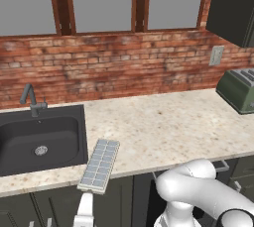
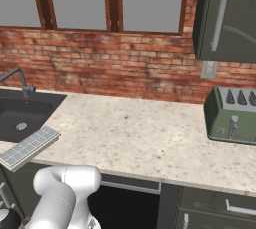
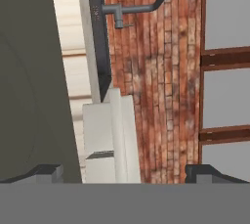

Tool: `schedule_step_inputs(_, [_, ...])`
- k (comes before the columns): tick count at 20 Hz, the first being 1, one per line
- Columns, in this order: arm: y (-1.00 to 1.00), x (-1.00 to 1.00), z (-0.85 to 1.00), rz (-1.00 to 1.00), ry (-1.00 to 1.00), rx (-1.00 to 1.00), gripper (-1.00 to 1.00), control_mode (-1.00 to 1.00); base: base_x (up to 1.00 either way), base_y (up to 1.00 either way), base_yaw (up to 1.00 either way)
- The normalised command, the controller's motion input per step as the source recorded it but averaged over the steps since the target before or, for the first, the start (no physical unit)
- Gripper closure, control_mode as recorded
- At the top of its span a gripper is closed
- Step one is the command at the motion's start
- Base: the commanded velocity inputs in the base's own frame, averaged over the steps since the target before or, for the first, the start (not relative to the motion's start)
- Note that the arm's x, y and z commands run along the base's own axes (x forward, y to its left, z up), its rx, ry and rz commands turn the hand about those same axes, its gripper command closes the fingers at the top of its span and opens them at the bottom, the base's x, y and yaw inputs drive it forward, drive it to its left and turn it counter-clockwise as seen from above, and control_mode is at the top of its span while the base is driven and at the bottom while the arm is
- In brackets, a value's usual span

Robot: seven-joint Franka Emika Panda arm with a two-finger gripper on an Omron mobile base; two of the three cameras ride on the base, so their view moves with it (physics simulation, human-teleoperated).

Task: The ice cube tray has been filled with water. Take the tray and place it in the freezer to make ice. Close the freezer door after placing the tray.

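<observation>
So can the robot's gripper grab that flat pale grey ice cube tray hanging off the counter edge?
Probably yes: the flat pale grey ice cube tray overhangs the edge, and the open gripper sits right at its end with nothing between.

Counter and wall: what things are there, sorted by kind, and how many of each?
Ice cube tray: 1, overhanging the counter's front edge beside the sink
Sink: 1
Tap: 1
Toaster: 1
Wall socket: 1
Window panes: 3 showing
Total: 8
</observation>
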Motion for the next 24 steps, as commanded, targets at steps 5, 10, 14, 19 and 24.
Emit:
schedule_step_inputs(5, [-0.02, 0.00, 0.00, 0.00, 0.00, 0.01, -1.00, -1.00, 0.00, 0.00, 0.00])
schedule_step_inputs(10, [-0.01, 0.02, 0.00, 0.00, 0.00, 0.00, -1.00, -1.00, 0.00, 0.00, 0.00])
schedule_step_inputs(14, [0.00, 0.04, 0.00, 0.00, 0.00, 0.00, -1.00, -1.00, 0.00, 0.00, 0.00])
schedule_step_inputs(19, [0.00, 0.01, 0.06, 0.00, 0.00, 0.00, -1.00, -1.00, 0.00, 0.00, 0.00])
schedule_step_inputs(24, [0.00, 0.00, 0.12, 0.00, 0.00, 0.00, -1.00, -1.00, 0.00, 0.00, 0.00])
